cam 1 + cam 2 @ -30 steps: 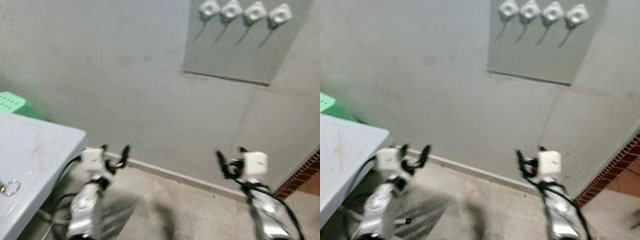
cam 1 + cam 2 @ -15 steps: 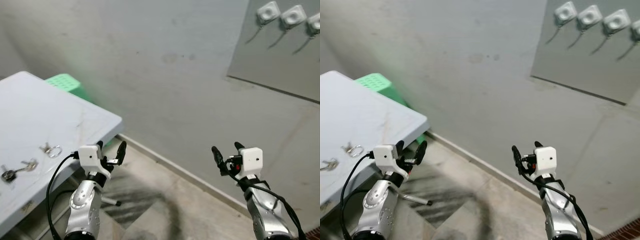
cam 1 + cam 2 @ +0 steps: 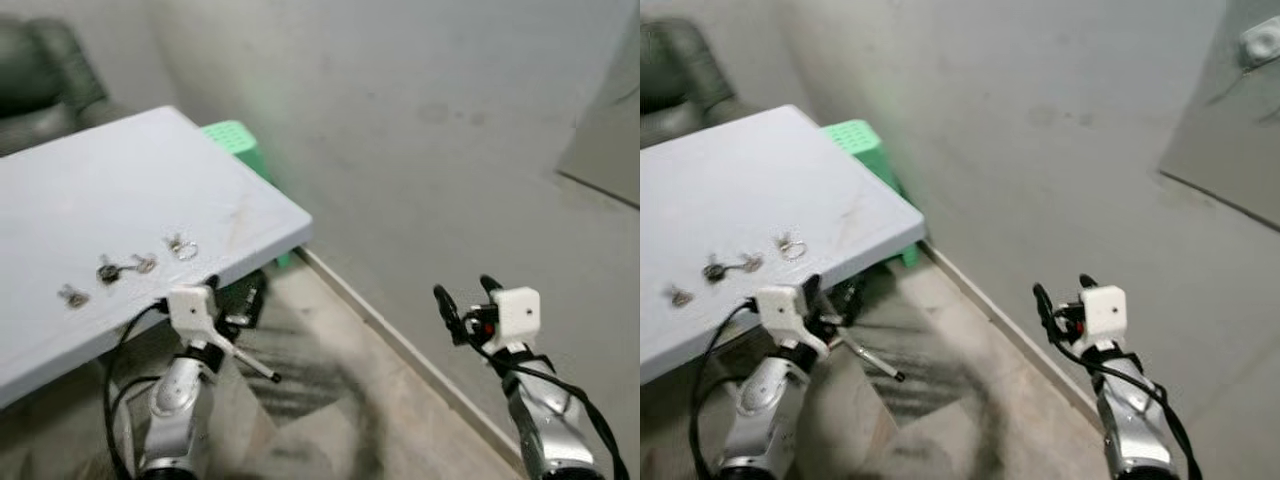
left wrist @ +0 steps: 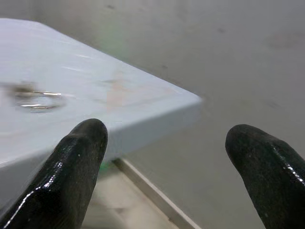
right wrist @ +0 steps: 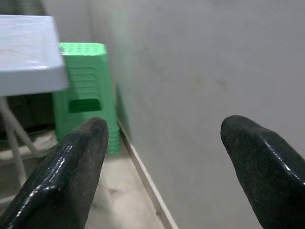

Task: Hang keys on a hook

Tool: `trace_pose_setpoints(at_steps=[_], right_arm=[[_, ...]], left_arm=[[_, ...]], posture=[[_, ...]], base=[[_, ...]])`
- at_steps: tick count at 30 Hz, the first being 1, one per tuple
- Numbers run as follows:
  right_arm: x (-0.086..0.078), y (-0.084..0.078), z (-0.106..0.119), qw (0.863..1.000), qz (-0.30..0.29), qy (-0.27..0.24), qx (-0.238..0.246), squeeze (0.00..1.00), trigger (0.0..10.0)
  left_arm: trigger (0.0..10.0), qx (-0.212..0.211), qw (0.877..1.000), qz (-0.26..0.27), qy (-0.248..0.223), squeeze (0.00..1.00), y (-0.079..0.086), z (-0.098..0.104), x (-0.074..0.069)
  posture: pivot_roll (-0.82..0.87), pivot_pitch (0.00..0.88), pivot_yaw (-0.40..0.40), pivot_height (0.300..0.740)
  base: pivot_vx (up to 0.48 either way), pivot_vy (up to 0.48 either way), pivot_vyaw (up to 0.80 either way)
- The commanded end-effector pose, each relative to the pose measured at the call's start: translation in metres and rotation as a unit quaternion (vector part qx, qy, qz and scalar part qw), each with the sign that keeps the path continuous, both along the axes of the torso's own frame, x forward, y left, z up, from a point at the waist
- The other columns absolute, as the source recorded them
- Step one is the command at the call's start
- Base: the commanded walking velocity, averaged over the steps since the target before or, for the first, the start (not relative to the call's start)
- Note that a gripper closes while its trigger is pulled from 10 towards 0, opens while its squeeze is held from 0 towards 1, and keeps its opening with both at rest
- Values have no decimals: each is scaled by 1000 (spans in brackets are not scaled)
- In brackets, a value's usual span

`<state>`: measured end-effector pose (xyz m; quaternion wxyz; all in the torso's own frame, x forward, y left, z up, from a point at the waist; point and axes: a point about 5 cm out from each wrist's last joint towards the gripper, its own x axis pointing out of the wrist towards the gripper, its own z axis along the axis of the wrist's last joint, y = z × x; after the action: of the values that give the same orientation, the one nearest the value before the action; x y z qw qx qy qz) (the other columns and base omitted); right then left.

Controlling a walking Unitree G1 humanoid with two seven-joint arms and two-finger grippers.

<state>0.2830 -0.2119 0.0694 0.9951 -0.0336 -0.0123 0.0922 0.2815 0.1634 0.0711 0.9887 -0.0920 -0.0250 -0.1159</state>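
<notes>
Keys small, metallic, scattered on white table

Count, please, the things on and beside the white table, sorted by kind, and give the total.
Key sets on the white table: 3 (ring, dark-headed bunch, small key)
Green stools beside the table: 1
Tables: 1
Total: 5
</notes>
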Motion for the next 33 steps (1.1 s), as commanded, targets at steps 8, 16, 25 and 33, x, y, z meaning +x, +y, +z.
trace_pose_setpoints(at_steps=[8, 16, 25, 33], right_arm=[[6, 13, 12, 999, 32, -16, 5, 0, 10000], [5, 14, 13, 999, 33, -17, 5, 0, 10000], [3, 13, 13, 999, 33, -14, 4, 0, 10000], [2, 15, 14, 999, 39, -12, 8, 0, 10000]], left_arm=[[10000, 4, 1000, 10, 0, 0, 6, 4, -1], [10000, 2, 1000, 9, 3, 0, 5, 4, -2], [10000, 1, 1000, 13, 9, 0, 5, 3, -1], [10000, -6, 1000, 13, 10, 0, 0, 3, -1]], posture=[[-9, 23, -35, 740], [-14, 24, -34, 740], [-14, 20, -34, 740], [-12, 10, -39, 740]], base=[[0, 0, 770], [0, 0, 774], [0, 0, 775], [0, 0, 637]])
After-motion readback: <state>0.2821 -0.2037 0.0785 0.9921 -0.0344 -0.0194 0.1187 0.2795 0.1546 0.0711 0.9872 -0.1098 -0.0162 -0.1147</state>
